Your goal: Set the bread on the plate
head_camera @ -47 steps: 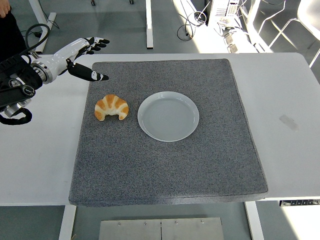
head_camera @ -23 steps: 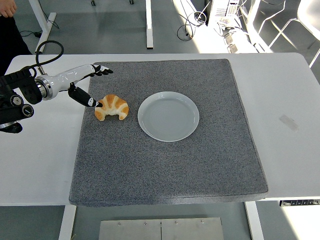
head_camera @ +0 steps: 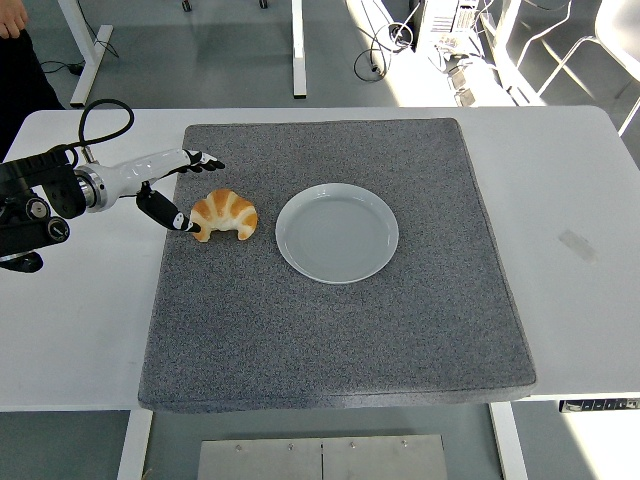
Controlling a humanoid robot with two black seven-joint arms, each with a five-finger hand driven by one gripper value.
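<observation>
Over at the mat's left edge, my left hand (head_camera: 172, 187) is spread wide and grips nothing: the fingers (head_camera: 200, 160) stretch flat above the bread (head_camera: 224, 214), the thumb reaches down to its left tip, though I cannot tell whether it touches. My palm is hard to make out from this angle, and my forearm is cut off at the left border. The bread lies on the grey mat (head_camera: 340, 330), just left of the plate (head_camera: 337, 232) and apart from it. The plate's dish is bare, with open mat all around it. A person's hand (head_camera: 12, 17) shows, cropped, at the top left corner.
</observation>
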